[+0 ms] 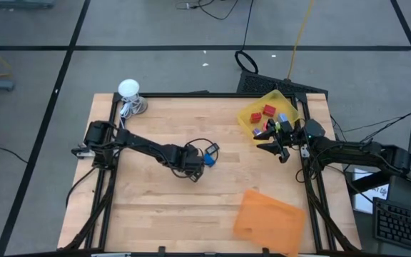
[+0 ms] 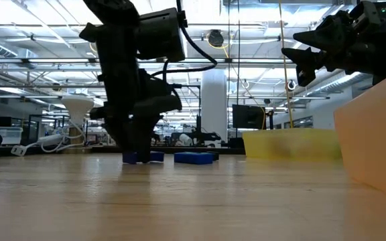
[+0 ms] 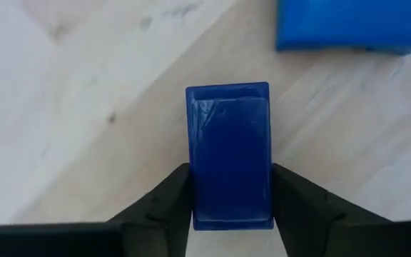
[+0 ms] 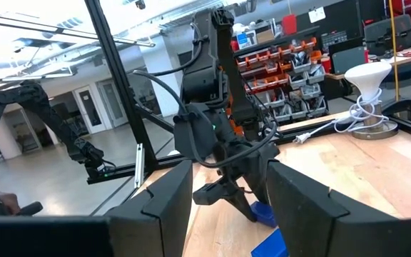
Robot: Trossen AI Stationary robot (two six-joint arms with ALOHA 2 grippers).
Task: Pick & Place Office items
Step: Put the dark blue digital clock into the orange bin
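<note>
Because the dark blue block (image 3: 228,153) lies flat on the counter (image 1: 155,207) at mid-frame in the high view, the left gripper (image 3: 228,196) comes straight down, jaws pinching its long sides. Right gripper (image 1: 275,143) waits, jaws spread, beside the yellow tray (image 1: 252,128) at upper right.

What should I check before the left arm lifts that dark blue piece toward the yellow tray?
1. Left gripper fingers on both sides of the dark blue piece: ok.
2. Grip firm enough to lift: cannot tell.
3. Light blue piece apart from the held one: ok.
4. Yellow tray has room beside the red pieces: ok.
5. Right gripper hangs at the tray's near edge, possibly in the path: not ok.
6. Orange tray off the direct route: ok.
</note>
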